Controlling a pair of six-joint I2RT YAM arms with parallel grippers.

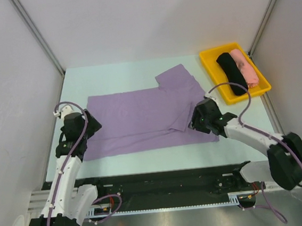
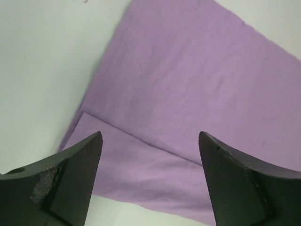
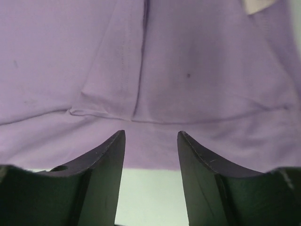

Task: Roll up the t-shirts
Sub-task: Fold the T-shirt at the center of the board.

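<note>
Ok: t-shirt (image 1: 141, 119) flat on table (image 1: 115, 73), long axis left–right, hem toward left arm. Left tool (image 2: 150, 141) wide open, empty, over t-shirt's near hem corner; likely nearer roll start. Right tool (image 3: 151, 136) half open, empty, at t-shirt's near edge by folded-in sleeve (image 3: 110, 61). Right wrist view shows neck label (image 3: 256, 4); only top view shows far sleeve (image 1: 177, 79) sticking out.

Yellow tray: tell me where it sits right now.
In the top view, the yellow tray sits at the far right corner of the table, holding a black bundle and a pink bundle, just right of the purple t-shirt.
</note>
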